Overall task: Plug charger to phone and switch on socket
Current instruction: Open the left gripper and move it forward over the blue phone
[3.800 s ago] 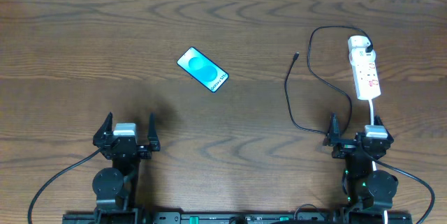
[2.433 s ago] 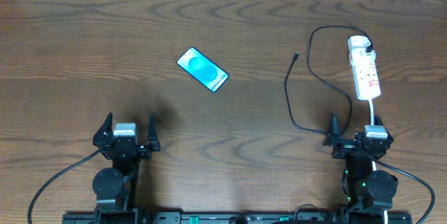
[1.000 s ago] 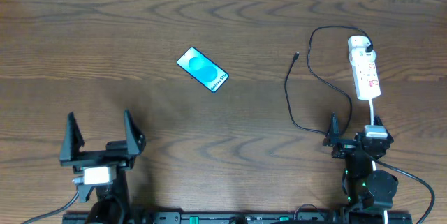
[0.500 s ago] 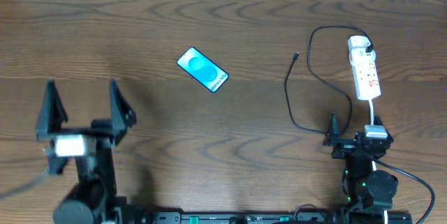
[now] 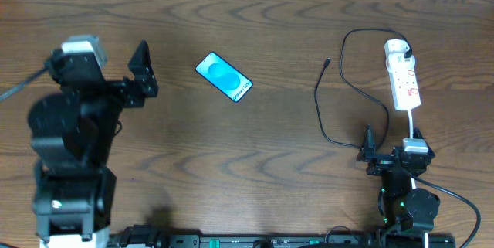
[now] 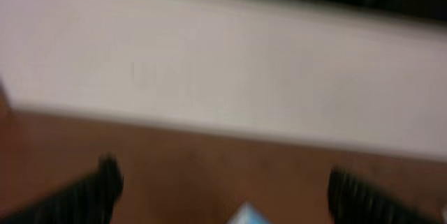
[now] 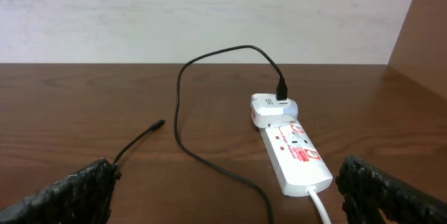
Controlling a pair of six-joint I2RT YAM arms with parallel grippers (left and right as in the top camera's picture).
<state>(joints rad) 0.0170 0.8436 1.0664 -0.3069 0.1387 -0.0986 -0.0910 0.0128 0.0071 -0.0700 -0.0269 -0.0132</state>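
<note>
Left tool (image 6: 223,182) gapes wide, empty, at the smartphone's (image 5: 224,77) nine o'clock; right tool (image 5: 392,137) equally wide at the power strip's (image 5: 403,78) six o'clock.

Left pincer (image 6: 225,185), right pincer (image 7: 232,189), both agape

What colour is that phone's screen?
The phone is bright cyan with a darker blue oval; clearest overhead.

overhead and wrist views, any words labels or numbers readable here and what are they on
phone: small white text near its lower-right short edge, too small to read.
power strip: red and white printed markings by the sockets, too small to read.
Left wrist view: blurred, no text shows.
Nothing here can be quoted.
</note>
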